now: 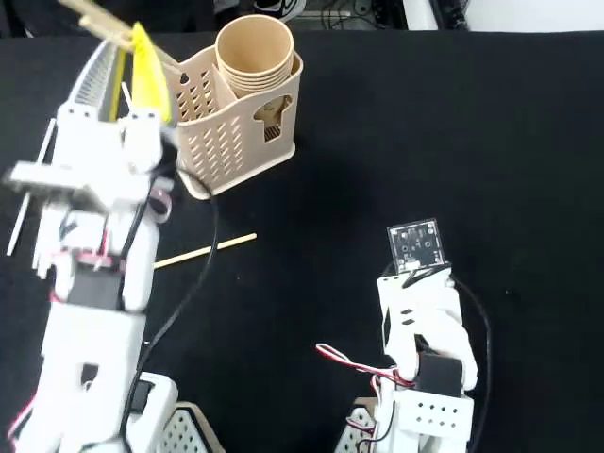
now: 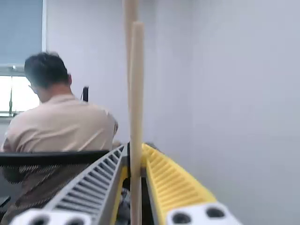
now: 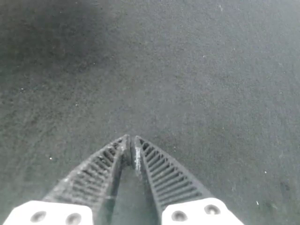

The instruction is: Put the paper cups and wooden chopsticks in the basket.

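Left of basket (image 1: 236, 142): left end effector (image 2: 136, 152) raised, clenched on chopsticks (image 2: 136, 84).
Inside basket: cups (image 1: 253, 52).
Before basket: loose chopstick (image 1: 204, 249) on table (image 1: 425, 123).
Right end effector (image 3: 130, 143): closed, empty.
Advice: centre over the basket's compartment beside the cups, tip chopsticks down, then release.

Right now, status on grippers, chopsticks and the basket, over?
Left gripper shut on two chopsticks, raised beside the basket. Right gripper shut, empty. Paper cups in basket; another chopstick loose on table. Nothing blocking.
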You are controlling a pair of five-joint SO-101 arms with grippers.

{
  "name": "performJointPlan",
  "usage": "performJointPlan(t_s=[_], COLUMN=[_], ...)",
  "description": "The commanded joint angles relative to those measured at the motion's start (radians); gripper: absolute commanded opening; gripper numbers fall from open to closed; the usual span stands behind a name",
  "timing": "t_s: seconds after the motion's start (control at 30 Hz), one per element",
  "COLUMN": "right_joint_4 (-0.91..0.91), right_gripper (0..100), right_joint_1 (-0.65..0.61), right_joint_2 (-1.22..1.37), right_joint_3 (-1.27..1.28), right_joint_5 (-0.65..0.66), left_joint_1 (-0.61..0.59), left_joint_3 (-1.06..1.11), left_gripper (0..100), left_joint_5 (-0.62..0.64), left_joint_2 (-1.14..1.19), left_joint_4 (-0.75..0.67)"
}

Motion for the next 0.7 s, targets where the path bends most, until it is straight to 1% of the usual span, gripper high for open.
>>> performJointPlan(t_s=[0.0, 0.1, 0.17, 0.37, 0.57, 0.63, 0.67], right_joint_4=[-0.003, -0.003, -0.005, -0.005, -0.005, -0.005, -0.005], right_gripper=[1.5, 1.5, 1.5, 1.5, 1.5, 1.5, 1.5], right_joint_1=[-0.015, -0.015, -0.015, -0.015, -0.015, -0.015, -0.014], right_joint_2=[-0.067, -0.067, -0.067, -0.067, -0.067, -0.067, -0.067], right_joint_3=[0.001, 0.001, 0.001, 0.001, 0.001, 0.001, 0.001], right_joint_5=[0.006, 0.006, 0.006, 0.006, 0.006, 0.006, 0.006], left_joint_1=[-0.071, -0.127, -0.139, -0.110, -0.084, -0.081, -0.076], left_joint_3=[-0.182, -0.271, -0.302, -0.344, -0.335, -0.351, -0.369], left_gripper=[3, 3, 3, 3, 3, 5, 8], left_joint_5=[0.068, 0.199, 0.250, 0.252, 0.252, 0.239, 0.229], left_joint_2=[0.296, 0.436, 0.480, 0.503, 0.509, 0.503, 0.503], left_joint_4=[-0.015, -0.008, -0.005, 0.103, 0.135, 0.199, 0.239])
